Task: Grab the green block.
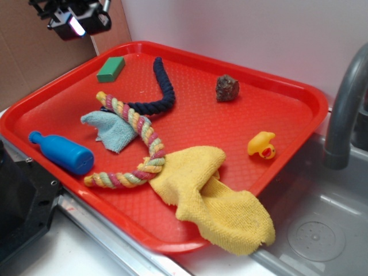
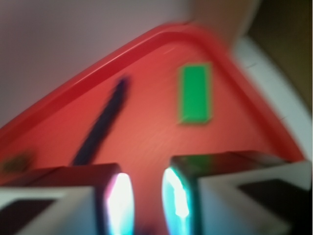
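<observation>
The green block lies flat on the red tray, in the far left corner, close to the rim and untouched; in the blurred wrist view it shows as a bright green rectangle ahead of the fingers. Just right of it lies the dark blue rope, curving from the far side down toward the tray's middle, where it meets a multicoloured braided rope that bends back to the near left. A pale teal cloth lies under and beside that braid, and a blue bottle rests on its side near the left rim. A yellow cloth spreads across the near part of the tray and hangs over its near edge. A brown lump sits toward the far right, well apart from the block, and a yellow rubber duck stands near the right rim. The gripper hovers above the far left corner, short of the block and clear of it; in the wrist view its jaws stand a little apart with only bare tray showing between the glowing pads, holding nothing. A grey faucet rises over the sink on the right.
</observation>
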You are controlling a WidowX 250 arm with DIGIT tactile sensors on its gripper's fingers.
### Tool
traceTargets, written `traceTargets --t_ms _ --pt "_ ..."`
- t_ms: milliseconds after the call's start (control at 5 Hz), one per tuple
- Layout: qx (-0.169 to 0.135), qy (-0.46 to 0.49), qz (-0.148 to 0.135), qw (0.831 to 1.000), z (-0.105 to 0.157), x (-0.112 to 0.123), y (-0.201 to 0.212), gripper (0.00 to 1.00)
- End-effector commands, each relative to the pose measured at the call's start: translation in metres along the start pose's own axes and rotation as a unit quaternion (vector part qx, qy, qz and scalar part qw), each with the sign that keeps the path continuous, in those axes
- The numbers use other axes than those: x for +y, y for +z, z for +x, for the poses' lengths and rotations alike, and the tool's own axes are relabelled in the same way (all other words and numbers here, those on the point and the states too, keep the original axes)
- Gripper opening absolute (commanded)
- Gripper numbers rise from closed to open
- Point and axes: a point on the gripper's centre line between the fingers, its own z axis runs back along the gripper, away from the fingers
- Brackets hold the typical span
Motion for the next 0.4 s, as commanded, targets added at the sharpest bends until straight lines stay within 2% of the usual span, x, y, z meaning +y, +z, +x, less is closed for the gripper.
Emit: traceTargets --t_ms 0,200 --pt "-0.086 0.044 0.019 0.995 0.039 0.027 -0.035 1.00" --pt "-0.045 0.048 0.003 0.998 0.041 0.034 -0.055 1.00"
